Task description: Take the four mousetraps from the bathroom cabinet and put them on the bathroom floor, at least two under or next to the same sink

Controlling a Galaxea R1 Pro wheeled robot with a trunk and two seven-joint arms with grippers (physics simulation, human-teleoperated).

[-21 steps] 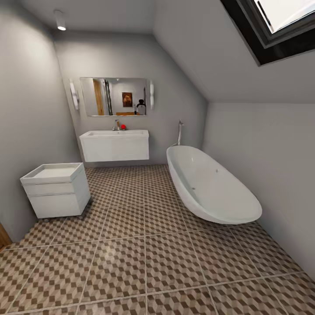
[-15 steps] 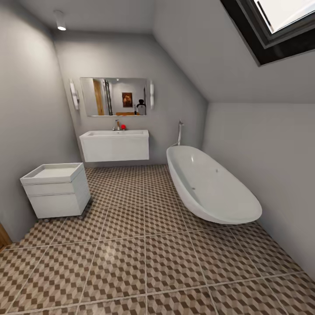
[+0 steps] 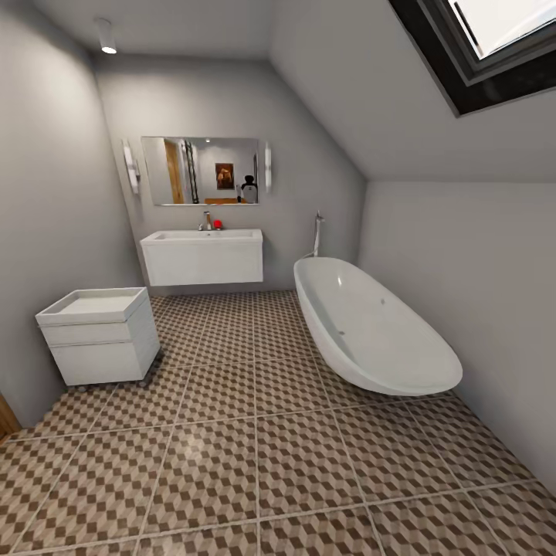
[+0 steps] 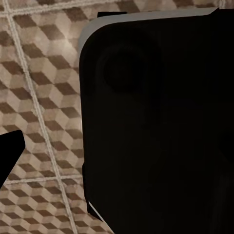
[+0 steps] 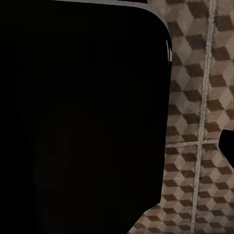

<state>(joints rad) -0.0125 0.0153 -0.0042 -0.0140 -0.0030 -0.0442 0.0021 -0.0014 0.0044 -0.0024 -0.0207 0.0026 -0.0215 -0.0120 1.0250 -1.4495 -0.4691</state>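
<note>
No readable text, labels, brands, numbers or signs on anything here

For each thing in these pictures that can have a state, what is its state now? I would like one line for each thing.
Bathroom floor: bare tiles, no mousetraps on the part in view.
Wall-hung sink: front shut, a small red thing by the tap.
Low white unit: drawers shut.
Bathtub: looks empty.
Ceiling lamp: on.
Skylight: bright outside; open or shut, cannot tell.

The bathroom floor (image 3: 255,455) lies open through the middle, flanked by a white drawer unit (image 3: 100,336) and a bathtub (image 3: 371,328).
</note>
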